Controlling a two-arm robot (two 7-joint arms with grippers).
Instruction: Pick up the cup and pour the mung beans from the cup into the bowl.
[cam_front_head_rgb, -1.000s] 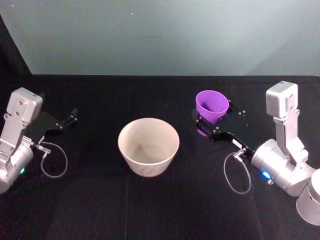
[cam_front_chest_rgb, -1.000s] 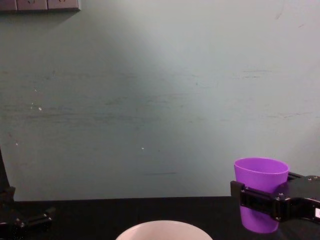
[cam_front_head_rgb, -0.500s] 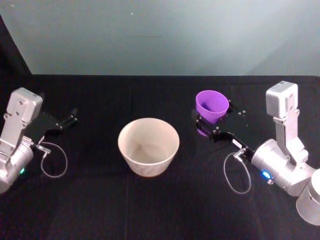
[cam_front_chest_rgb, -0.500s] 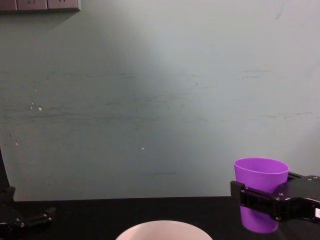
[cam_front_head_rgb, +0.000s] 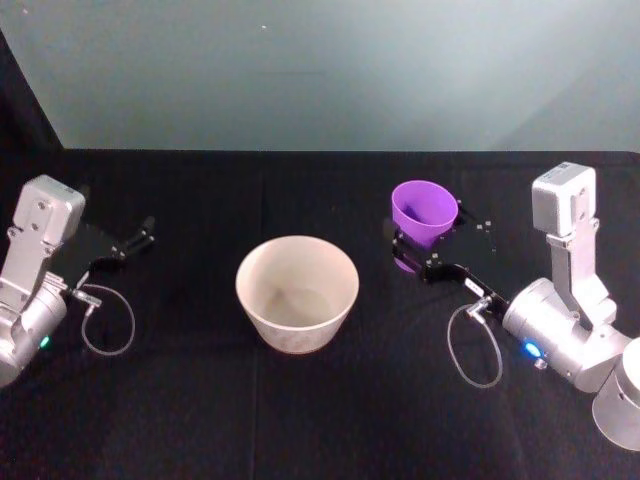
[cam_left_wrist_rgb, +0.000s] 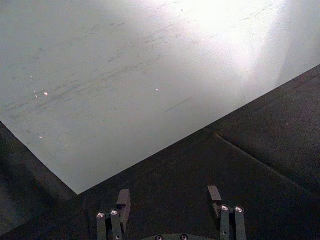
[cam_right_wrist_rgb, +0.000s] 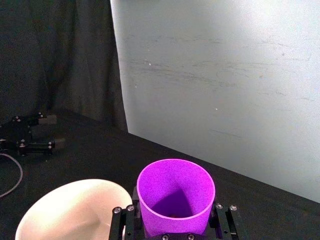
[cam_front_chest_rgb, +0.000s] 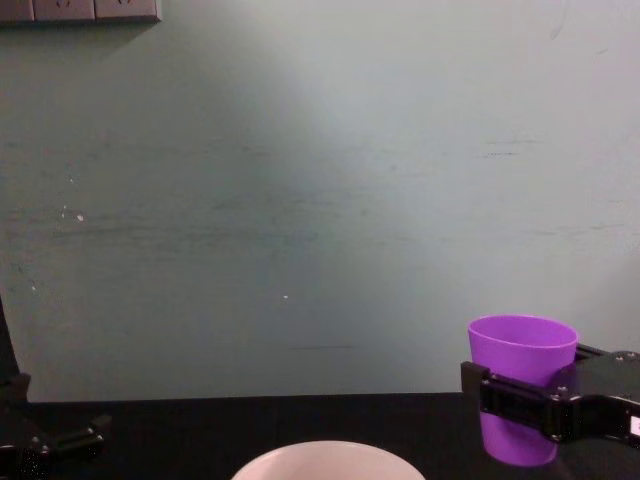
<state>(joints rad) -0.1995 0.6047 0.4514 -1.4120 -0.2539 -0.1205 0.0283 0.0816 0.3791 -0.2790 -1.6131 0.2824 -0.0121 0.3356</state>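
Here, the right gripper (cam_front_head_rgb: 421, 247) pinches the upright cup (cam_front_head_rgb: 425, 208) in its jaws, right of the bowl (cam_front_head_rgb: 297, 325), so tipping early could spill beans onto the tabletop (cam_front_head_rgb: 300, 420); the left gripper (cam_front_head_rgb: 135, 240) idles at left, jaws spread.

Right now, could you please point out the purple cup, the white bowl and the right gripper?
purple cup (cam_front_head_rgb: 424, 212): head view, on its inner wall.
white bowl (cam_front_head_rgb: 292, 330): head view, on its outer front wall.
right gripper (cam_right_wrist_rgb: 174, 222): right wrist view, midway between the fingers flanking the cup.
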